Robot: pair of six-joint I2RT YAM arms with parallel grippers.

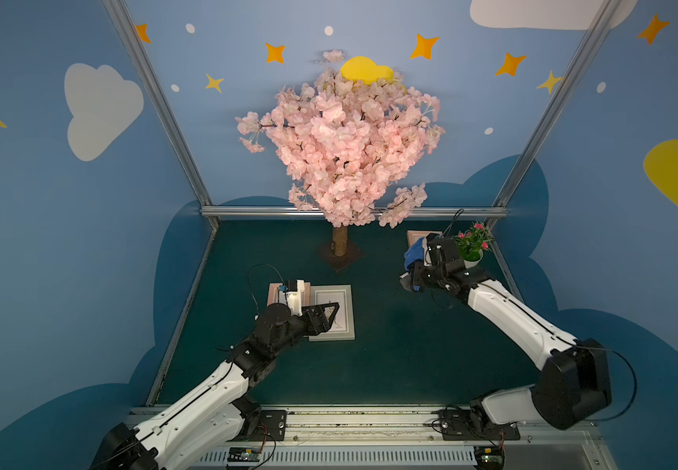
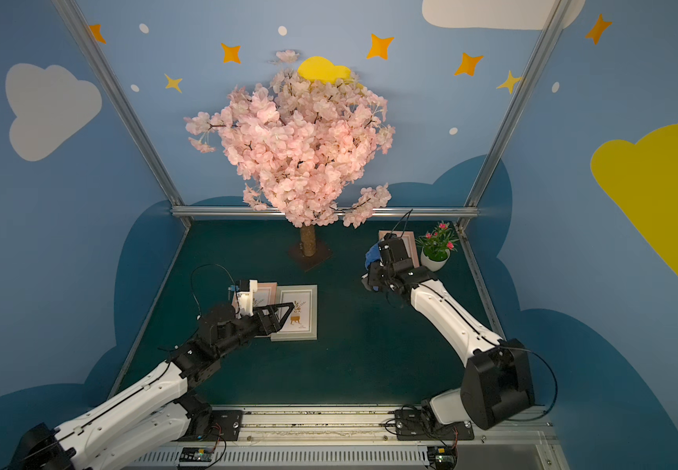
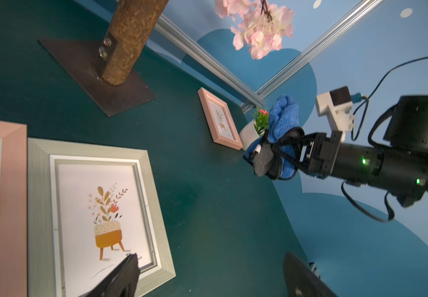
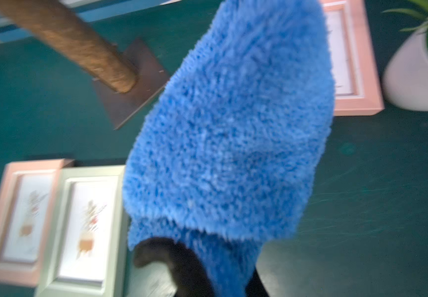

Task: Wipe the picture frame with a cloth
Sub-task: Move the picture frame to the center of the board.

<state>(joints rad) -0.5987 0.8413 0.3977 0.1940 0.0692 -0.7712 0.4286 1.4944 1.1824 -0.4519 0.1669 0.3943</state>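
One cloth (image 3: 283,115), three picture frames (image 3: 99,205), one potted plant (image 2: 437,248)

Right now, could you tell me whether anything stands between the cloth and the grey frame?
Yes: the open left gripper hangs over the near part of the grey frame. Otherwise only bare mat lies between the frame and the cloth held by the right gripper.

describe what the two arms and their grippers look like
The left arm and right arm have white shells with a black seam line and chunky black joints. Each wrist carries a white camera mount and looping thin black cables. The left gripper and right gripper have slim black fingers. Green lights dot the right wrist.
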